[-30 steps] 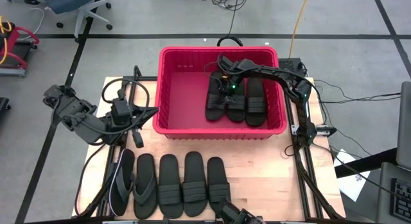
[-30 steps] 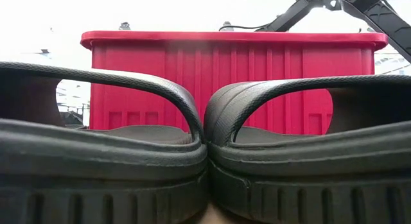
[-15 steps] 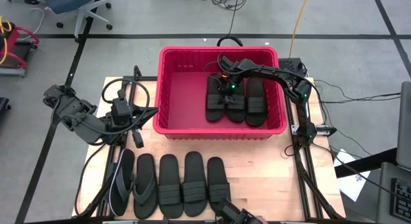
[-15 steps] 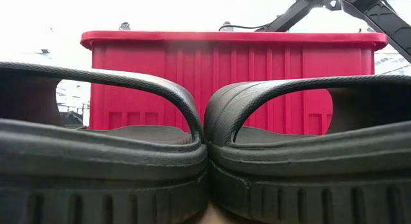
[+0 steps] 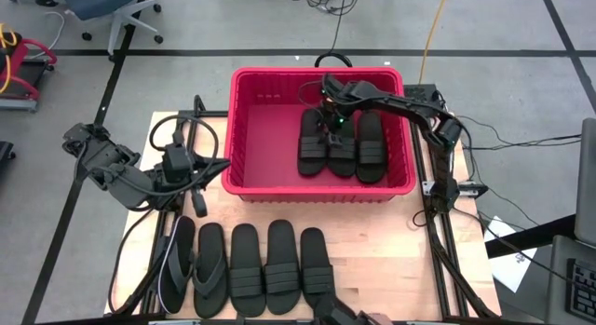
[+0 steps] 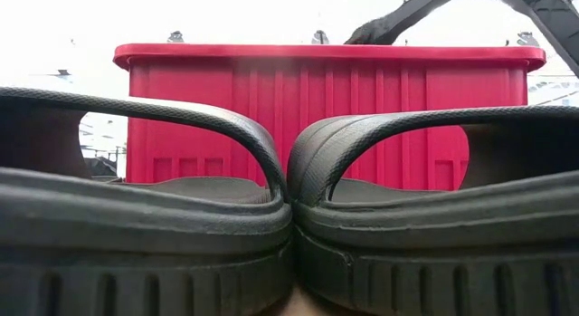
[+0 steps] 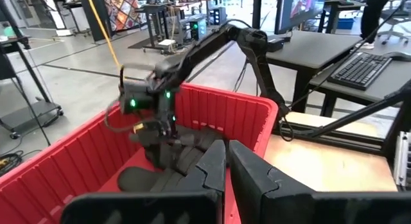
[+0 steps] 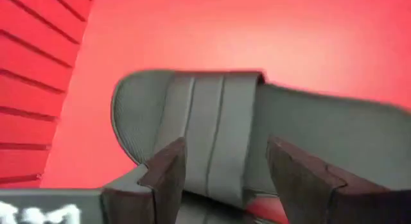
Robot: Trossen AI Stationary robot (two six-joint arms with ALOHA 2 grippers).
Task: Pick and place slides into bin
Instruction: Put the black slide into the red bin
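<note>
**Three slides in the bin, five waiting on the bench**

Nearest, along the lower left of the high view, five black slides sit in a row on the wooden bench (image 5: pixel 391 241): two thong-strapped flip-flops (image 5: pixel 194 269) on the left of the row, then three wide-strapped slides (image 5: pixel 270 266) side by side, touching or nearly so. In the low view two of these fill the frame, their straps arching up and meeting at centre.

At the left edge of the high view the left gripper (image 5: pixel 197 202) waits high up beside the bin, jaws clenched on nothing, as its own wrist view shows.

Farther back, in the upper middle of the frame, stands the red bin (image 5: pixel 265 181). Three slides (image 5: pixel 340 143) lie flat inside it, toward its right half. Over the left one hangs the right gripper (image 5: pixel 328 120), jaws released and spread, the ribbed strap visible between them in the right wrist view. I judge it has nothing in its grasp.

These look like soft rubber: light, bendy, not fragile, with a matte, grippy surface. The sole would flop if pinched at one end. The arched strap seems the best place to take hold on the wide ones; on the flip-flops the thin thong is a smaller target, so a pinch across the sole's edge might serve better.
</note>
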